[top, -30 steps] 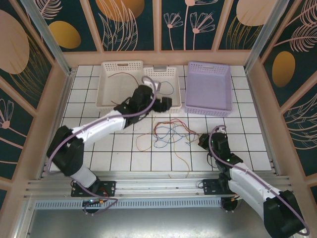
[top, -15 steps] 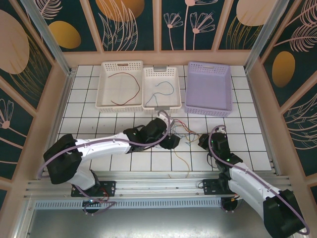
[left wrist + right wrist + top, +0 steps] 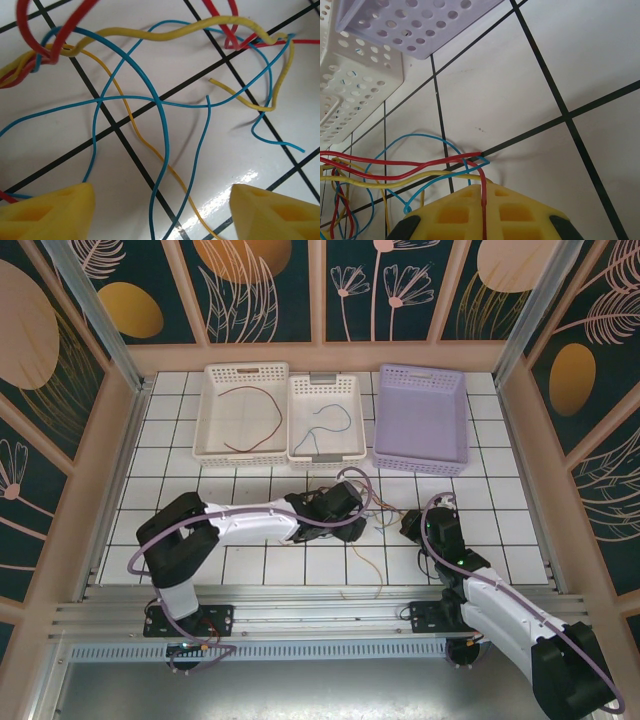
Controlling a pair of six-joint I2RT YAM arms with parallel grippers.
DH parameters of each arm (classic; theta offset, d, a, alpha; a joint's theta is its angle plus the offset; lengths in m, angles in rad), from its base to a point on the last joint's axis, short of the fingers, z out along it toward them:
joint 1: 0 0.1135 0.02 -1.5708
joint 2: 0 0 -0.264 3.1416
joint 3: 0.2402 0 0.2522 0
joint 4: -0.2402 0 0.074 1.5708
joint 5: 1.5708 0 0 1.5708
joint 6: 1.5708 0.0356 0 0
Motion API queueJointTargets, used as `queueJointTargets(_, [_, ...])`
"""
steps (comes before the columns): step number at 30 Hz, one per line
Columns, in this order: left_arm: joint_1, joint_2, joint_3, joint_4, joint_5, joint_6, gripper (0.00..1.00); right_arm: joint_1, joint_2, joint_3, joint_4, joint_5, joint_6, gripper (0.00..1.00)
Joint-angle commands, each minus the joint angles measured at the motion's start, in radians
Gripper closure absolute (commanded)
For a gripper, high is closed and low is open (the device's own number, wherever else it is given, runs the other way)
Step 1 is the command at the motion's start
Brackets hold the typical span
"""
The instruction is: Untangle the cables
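Top: cables (image 3: 383,508) tangled on the tiled table (image 3: 200,540), between left gripper (image 3: 352,512) and right gripper (image 3: 408,523).
Left wrist: left gripper spread apart above the blue and yellow cables.
Right wrist: right gripper closed, pinching a red cable (image 3: 483,187).

The cables (image 3: 380,508) lie on the table (image 3: 200,490) between left tool (image 3: 352,508) and right tool (image 3: 410,524).

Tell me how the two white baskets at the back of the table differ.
The left white basket holds a red cable, while the middle white basket holds a blue cable. The left white basket also looks wider than the middle white basket. Both are white, perforated and rectangular, and they stand side by side with their walls touching.
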Motion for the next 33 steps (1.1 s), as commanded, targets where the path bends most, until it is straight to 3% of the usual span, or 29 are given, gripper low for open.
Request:
queueJointTargets(1, [-0.008, 0.025, 0.037, -0.043, -0.033, 0.020, 0.36, -0.004, -0.009, -0.001, 0.016, -0.015, -0.012, 1.00])
queueJointTargets(6, [-0.008, 0.053, 0.057, -0.064, -0.064, 0.037, 0.48, -0.004, -0.010, -0.002, 0.016, -0.017, -0.012, 1.00])
queueJointTargets(16, [-0.008, 0.013, 0.100, -0.096, -0.149, 0.070, 1.00, -0.005, -0.008, -0.004, 0.012, -0.011, -0.006, 1.00])
queueJointTargets(33, [0.029, -0.393, 0.246, -0.209, -0.209, 0.084, 1.00, -0.022, 0.107, 0.013, 0.038, 0.005, 0.016, 1.00])
